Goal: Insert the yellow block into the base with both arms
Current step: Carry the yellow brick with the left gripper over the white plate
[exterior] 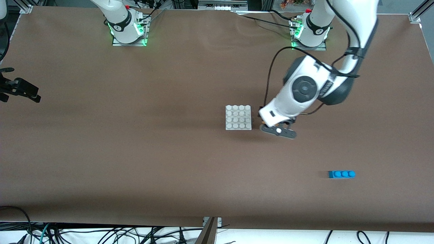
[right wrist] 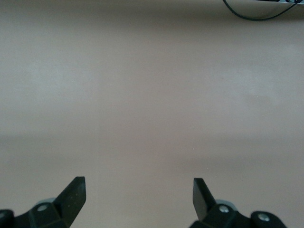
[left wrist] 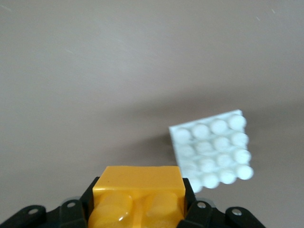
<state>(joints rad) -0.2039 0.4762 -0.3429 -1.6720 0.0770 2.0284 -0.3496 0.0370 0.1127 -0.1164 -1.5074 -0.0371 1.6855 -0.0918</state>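
Blue brick (exterior: 341, 174) lies nearest the camera, untouched, toward the left arm's end of the table. Left gripper (left wrist: 137, 209) is clamped on the yellow block (left wrist: 137, 197), hovering just beside the base (exterior: 238, 117), which sits toward the right arm from the block. Right gripper (right wrist: 138, 194) waits with fingers spread over bare table, well apart from the base.

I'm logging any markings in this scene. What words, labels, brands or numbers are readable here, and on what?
No text can be read in any view.
yellow block, held in the shut left gripper: no lettering visible.
base: plain studs, no print.
blue brick: no print.
Small dark marks on both arms' bases: too small to read.
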